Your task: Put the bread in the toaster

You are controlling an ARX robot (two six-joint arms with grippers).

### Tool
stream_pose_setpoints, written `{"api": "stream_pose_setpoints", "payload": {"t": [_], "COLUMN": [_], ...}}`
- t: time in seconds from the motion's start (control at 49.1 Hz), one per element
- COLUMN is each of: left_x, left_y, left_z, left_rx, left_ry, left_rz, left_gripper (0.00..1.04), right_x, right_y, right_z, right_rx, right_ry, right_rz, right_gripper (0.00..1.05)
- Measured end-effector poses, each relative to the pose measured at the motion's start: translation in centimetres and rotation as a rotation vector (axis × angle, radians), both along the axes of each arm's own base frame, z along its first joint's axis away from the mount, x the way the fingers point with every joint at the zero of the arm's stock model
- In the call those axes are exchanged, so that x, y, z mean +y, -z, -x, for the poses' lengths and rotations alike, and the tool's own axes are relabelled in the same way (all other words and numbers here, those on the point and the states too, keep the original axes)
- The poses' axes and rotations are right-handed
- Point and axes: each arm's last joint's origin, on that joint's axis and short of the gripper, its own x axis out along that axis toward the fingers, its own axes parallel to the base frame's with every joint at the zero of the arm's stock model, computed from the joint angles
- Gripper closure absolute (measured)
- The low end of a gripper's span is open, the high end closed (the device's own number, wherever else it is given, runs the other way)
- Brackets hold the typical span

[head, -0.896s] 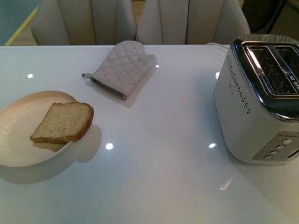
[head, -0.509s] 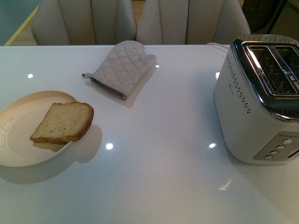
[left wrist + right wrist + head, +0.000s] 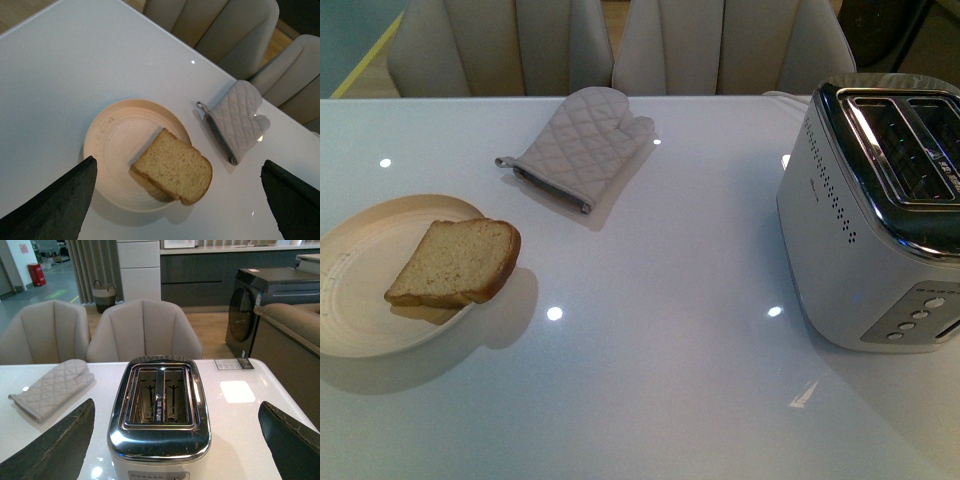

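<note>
Firstly, counter (image 3: 660, 400): glossy white surface filling most of the front view, dotted with small bright reflections.
Bread (image 3: 455, 262): one tan slice with a brown crust, at the left of the front view; it lies on the plate, its rounded crust end reaching past the plate's right rim.
Plate (image 3: 355, 335): round, cream, partly cut off by the left edge of the front frame.
Toaster (image 3: 840, 250): silver-white box with a chrome top at the right edge of the front view, well apart from the bread; dotted vents on its side, a row of round buttons on its near face. Both slots face up and appear empty in the right wrist view.
Oven mitt (image 3: 582, 145): quilted, pale grey, flat on the counter at upper centre, between plate and toaster but farther back.
Chairs (image 3: 720, 45): two beige backs beyond the far edge.
Left gripper (image 3: 177, 162): released, fingers spread wide above the bread and plate, touching neither.
Right gripper (image 3: 176, 405): released, fingers spread wide above the toaster, holding nothing.
</note>
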Motion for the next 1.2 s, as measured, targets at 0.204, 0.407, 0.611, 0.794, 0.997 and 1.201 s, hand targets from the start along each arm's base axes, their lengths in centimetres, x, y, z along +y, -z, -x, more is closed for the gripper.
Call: {"api": "stream_pose_setpoints", "payload": {"t": [0.204, 0.407, 0.611, 0.794, 0.997, 1.201], "left_x": [2.3, 4.7, 5.8, 6.2, 6.0, 5.1], "left_y": [3.9, 10.6, 15.7, 18.1, 20.3, 21.9], "left_z": [-5.6, -9.0, -9.7, -10.6, -11.9, -12.3], "left_rx": [0.074, 0.21, 0.324, 0.364, 0.402, 0.44], "left_ry": [-0.053, -0.119, -0.149, -0.147, -0.147, -0.141], "left_rz": [0.037, 0.085, 0.127, 0.142, 0.143, 0.152], "left_gripper": [0.07, 0.07, 0.07, 0.07, 0.2, 0.58], "right_x": [0.0, 0.0, 0.0, 0.0, 0.0, 0.0], "right_y": [0.0, 0.0, 0.0, 0.0, 0.0, 0.0], "right_z": [0.0, 0.0, 0.0, 0.0, 0.0, 0.0], "right_rx": [0.0, 0.0, 0.0, 0.0, 0.0, 0.0], "right_ry": [0.0, 0.0, 0.0, 0.0, 0.0, 0.0], "right_rz": [0.0, 0.0, 0.0, 0.0, 0.0, 0.0], "right_gripper": [0.09, 0.09, 0.09, 0.09, 0.09, 0.09]}}
